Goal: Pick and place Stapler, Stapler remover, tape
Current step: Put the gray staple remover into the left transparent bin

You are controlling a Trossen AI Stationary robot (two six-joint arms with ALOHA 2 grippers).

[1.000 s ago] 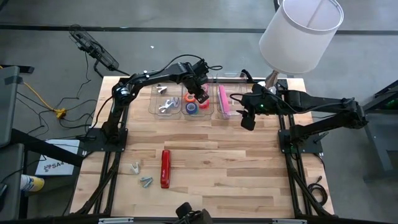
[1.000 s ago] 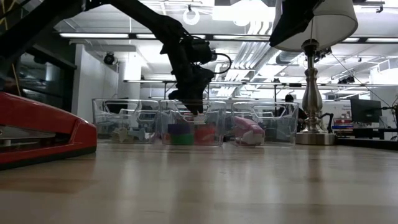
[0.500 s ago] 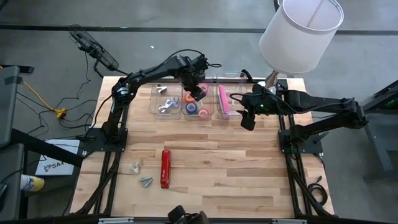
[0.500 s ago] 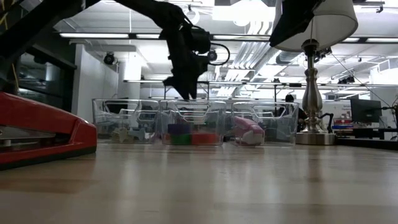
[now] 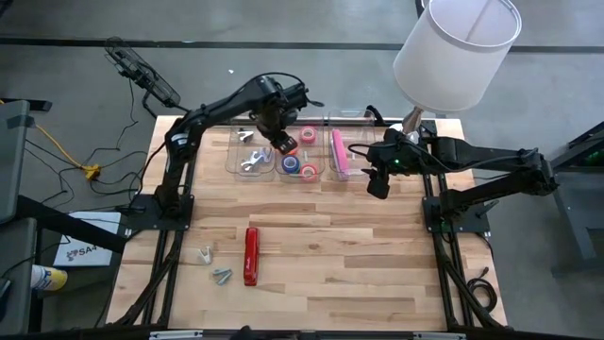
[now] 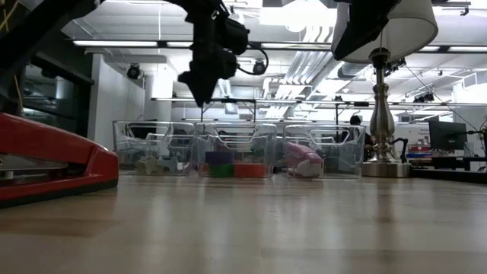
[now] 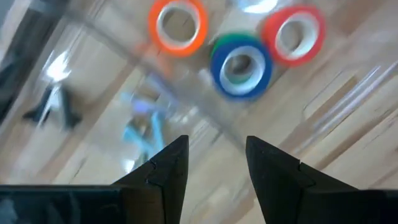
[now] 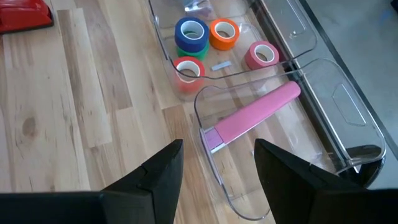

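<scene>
A robot's left tool (image 5: pixel 275 144), its two fingers spread and carrying nothing, hovers over the clear bins (image 5: pixel 247 168) at the far edge of the desk (image 5: pixel 377 255), above the boundary between the remover bin and the tape bin. The right tool (image 5: pixel 377 181), fingers likewise parted and empty, waits just beside the bin holding the pink stapler (image 8: pixel 252 117).

Five tape rolls (image 8: pixel 191 34) show in the middle bin: blue over green, orange, red and pink. One red stapler (image 5: pixel 251 254) lies well apart on the near desk, with two silvery staple removers (image 5: pixel 214 265) just beside it; more removers sit in the left bin, their number unclear.

The next reach likely calls for clearing the bin walls before travelling, then descending squarely over one item with fingers astride its narrow width.
</scene>
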